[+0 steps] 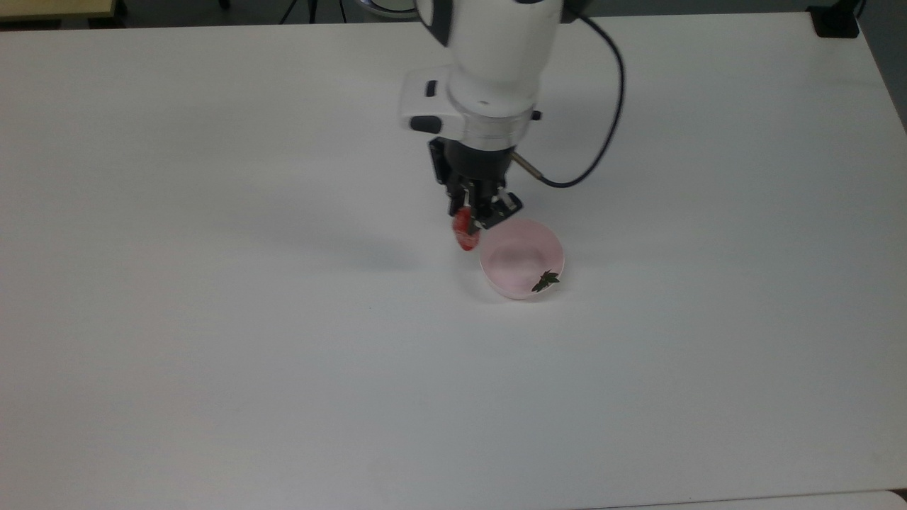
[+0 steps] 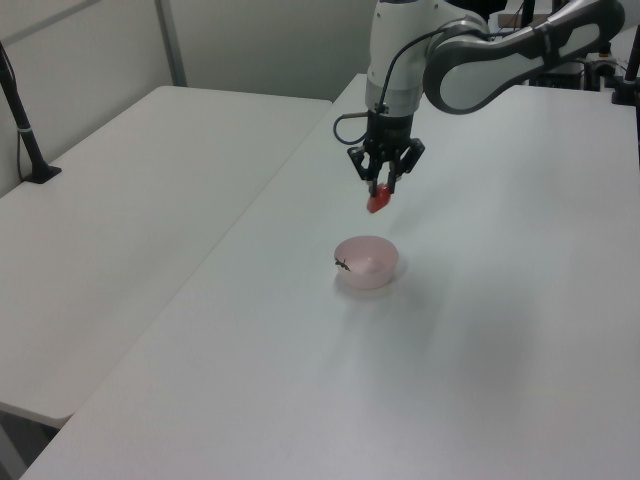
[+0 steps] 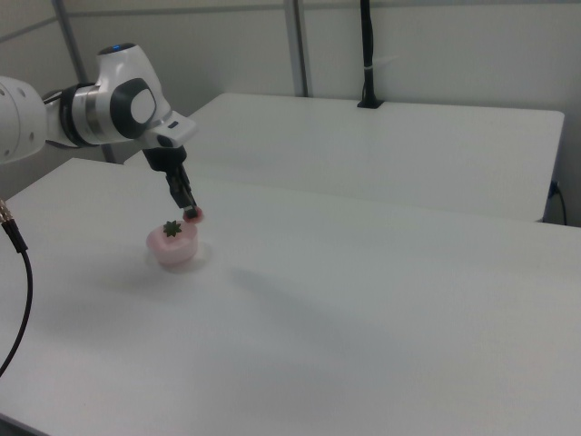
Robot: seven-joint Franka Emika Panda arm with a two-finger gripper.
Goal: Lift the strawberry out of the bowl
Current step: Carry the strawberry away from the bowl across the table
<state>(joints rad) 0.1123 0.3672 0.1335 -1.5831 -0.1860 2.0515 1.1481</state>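
My gripper (image 1: 473, 221) (image 2: 381, 190) (image 3: 191, 213) is shut on the red strawberry (image 1: 464, 236) (image 2: 377, 202) (image 3: 194, 215), which hangs in the air above and beside the bowl. The pale pink bowl (image 1: 504, 268) (image 2: 372, 272) (image 3: 163, 252) stands on the white table (image 1: 212, 283), just right of the gripper in the top view. A small dark green star-shaped leaf piece (image 1: 544, 281) (image 2: 342, 264) (image 3: 172, 229) lies on the bowl's rim.
A black cable (image 1: 602, 134) loops from the wrist over the table. A second white table (image 2: 130, 200) (image 3: 390, 145) adjoins this one. A black post (image 2: 22, 120) (image 3: 367, 54) stands on that second table.
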